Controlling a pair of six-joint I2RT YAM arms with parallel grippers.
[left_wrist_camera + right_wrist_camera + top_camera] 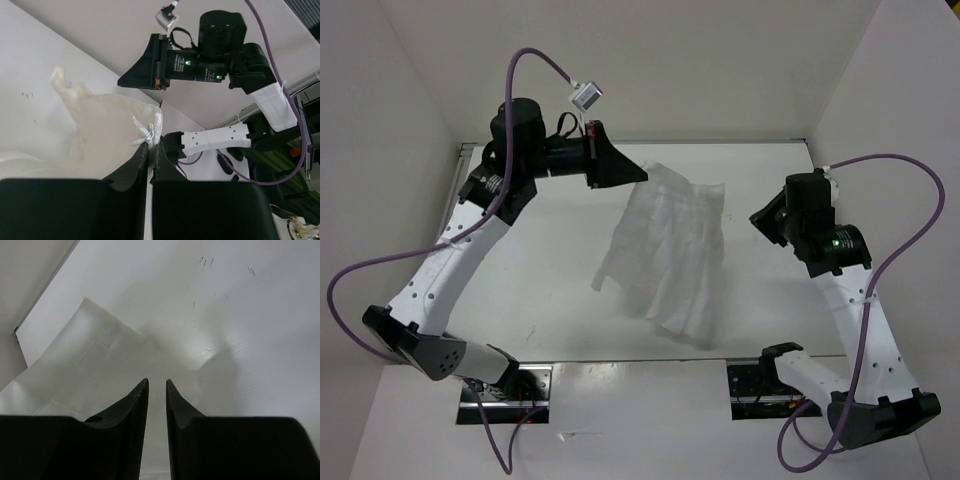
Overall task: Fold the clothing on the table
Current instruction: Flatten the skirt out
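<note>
No fold shows yet: the clothing (670, 250) hangs rumpled above mid-counter (550, 260), its far corner pinched in the left gripper's (642, 172) pressed-together jaws, the right gripper's (157, 387) jaws narrowly parted and empty beside it, so I judge all folding is left to do.

A robotics lab cell: a bare white counter (540, 290) boxed in by plain white walls (390, 120), a left arm (450, 250) and right arm (865, 320) bolted at its near edge, loose purple cables (532, 51) looping off them, and a small camera (588, 96) mounted on each wrist.
</note>
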